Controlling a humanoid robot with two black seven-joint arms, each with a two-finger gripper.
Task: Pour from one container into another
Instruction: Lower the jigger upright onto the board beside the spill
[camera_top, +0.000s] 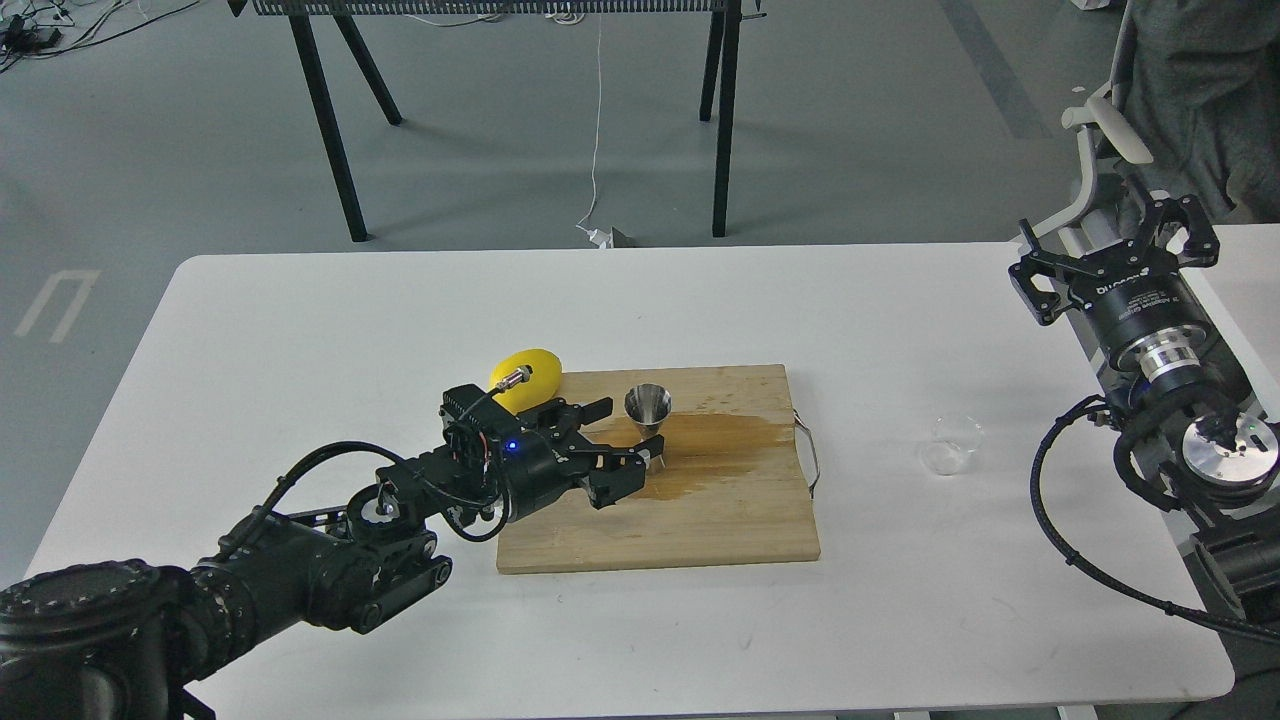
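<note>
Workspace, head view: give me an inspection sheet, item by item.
Surface: white table; wooden cutting board with a brown wet stain.
Job's things: steel jigger upright on the board; clear cup upright on the table, right of the board, apart from both hands.
Clutter: yellow lemon at the board's left rear corner.
Hands: left hand open, fingers beside the jigger; right hand open, raised, holding nothing.
Cables: black cable looping by the right arm.
Surroundings: grey floor, black-legged table behind.

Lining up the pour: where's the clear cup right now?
In the head view, the clear cup stands on the white table, right of the cutting board, below the right gripper.
</note>
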